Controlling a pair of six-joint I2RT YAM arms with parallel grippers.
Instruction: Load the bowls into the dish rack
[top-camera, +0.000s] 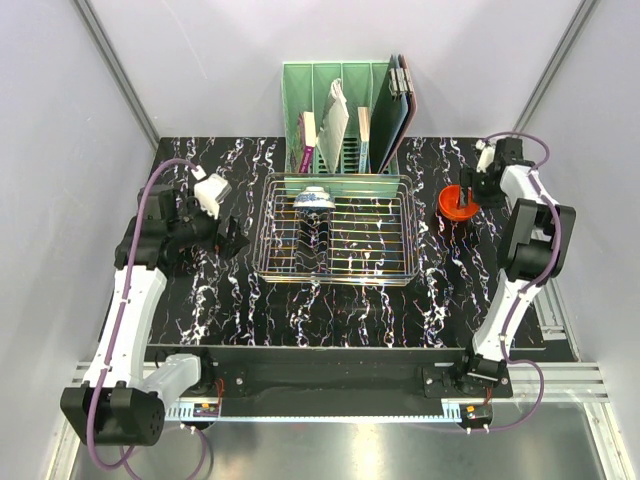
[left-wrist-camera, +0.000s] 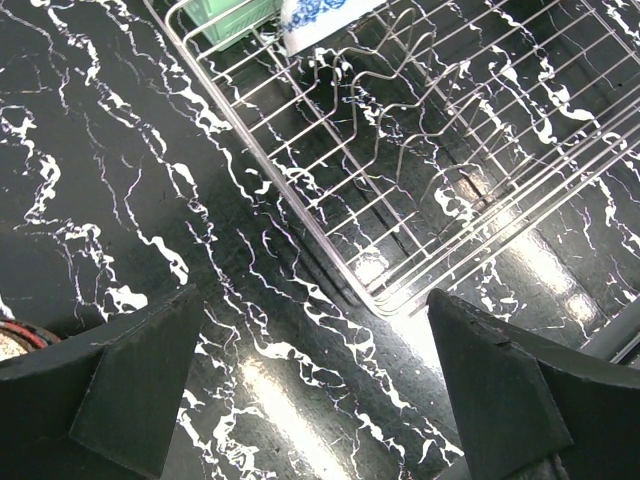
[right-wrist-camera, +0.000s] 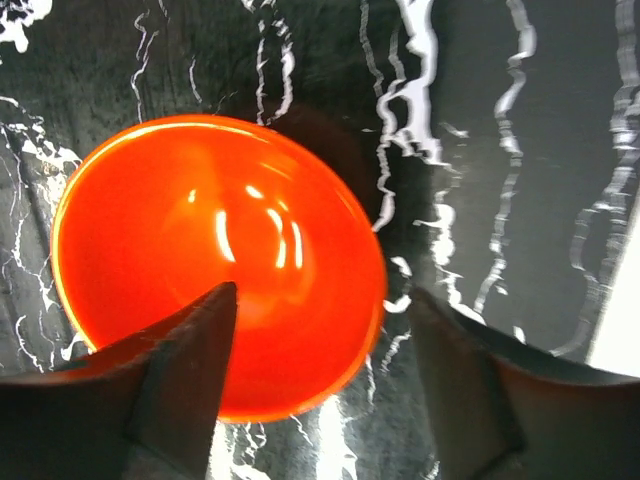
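The chrome wire dish rack (top-camera: 350, 262) stands mid-table; its near corner also shows in the left wrist view (left-wrist-camera: 380, 300). A white-blue patterned bowl (top-camera: 314, 201) stands on edge in the rack's back left, and shows in the left wrist view (left-wrist-camera: 315, 14) too. A glossy orange-red bowl (top-camera: 449, 212) sits upright on the table right of the rack. My right gripper (right-wrist-camera: 320, 330) is open just above it, one finger over the bowl's (right-wrist-camera: 215, 260) inside and the other outside its rim. My left gripper (left-wrist-camera: 312, 300) is open and empty above bare table, left of the rack. Other bowls are out of view.
A green slotted organizer (top-camera: 345, 80) with books and folders stands behind the rack. A red-rimmed round edge (left-wrist-camera: 18, 338) peeks beside my left finger; I cannot tell what it is. Grey walls enclose the black marbled table (top-camera: 300, 310).
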